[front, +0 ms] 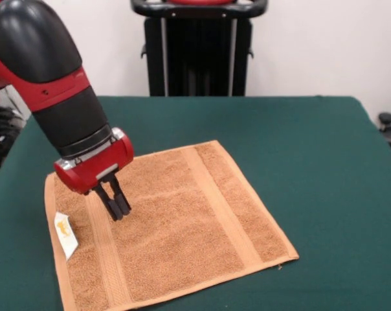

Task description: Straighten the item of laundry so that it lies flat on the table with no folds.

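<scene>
The orange-tan towel (182, 220) lies spread out on the dark green table (325, 155), left of centre and near the front edge. Its woven bands run along two sides. Its small white tag with yellow print (65, 234) sticks up at the left edge. My gripper (118, 208) comes down from the upper left on the red and black arm. Its black fingers are close together, with the tips at or just above the towel's left part, holding nothing that I can see.
The black pedestal (199, 52) stands behind the table's far edge. Dark equipment shows past the table's left side (0, 129) and right corner (390, 126).
</scene>
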